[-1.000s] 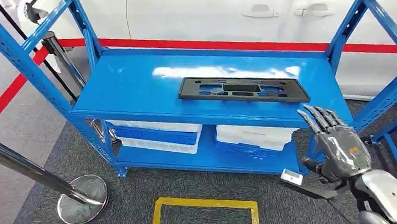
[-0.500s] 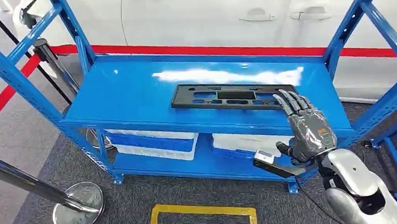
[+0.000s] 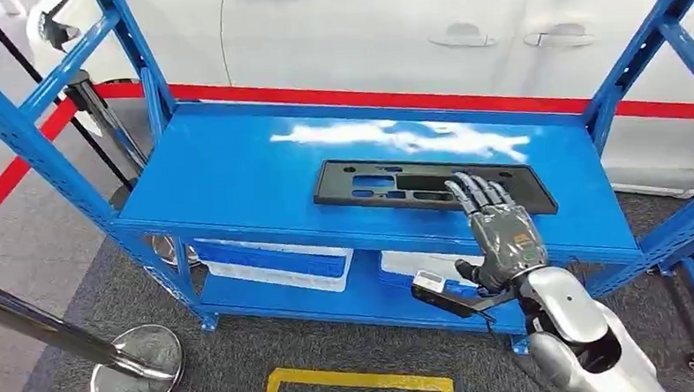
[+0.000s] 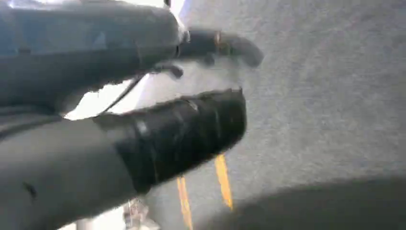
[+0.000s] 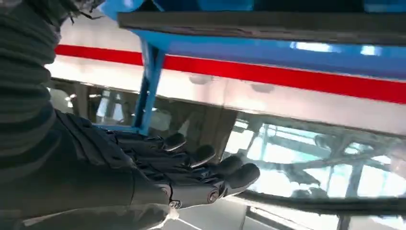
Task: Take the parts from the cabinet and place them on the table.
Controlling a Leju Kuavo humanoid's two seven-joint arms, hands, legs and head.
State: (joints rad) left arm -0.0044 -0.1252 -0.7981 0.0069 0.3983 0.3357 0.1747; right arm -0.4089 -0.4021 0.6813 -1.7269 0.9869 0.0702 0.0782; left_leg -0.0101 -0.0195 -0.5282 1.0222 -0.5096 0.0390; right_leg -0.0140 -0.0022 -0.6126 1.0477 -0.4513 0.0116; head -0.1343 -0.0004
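- On the blue cabinet (image 3: 237, 179) shelf: black part (image 3: 387, 184), flat, for reaching.
- Right hand (image 3: 495, 229): fingers spread over its near edge, holding nothing.
- Left hand (image 4: 143, 120): blurred, grasp unclear.

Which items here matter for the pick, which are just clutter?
Job:
black plastic panel on the top shelf
blue shelving rack
right hand, open, over the panel's right part

Lying about:
white bins on lower shelf
stanchion base
white car
yellow floor marking
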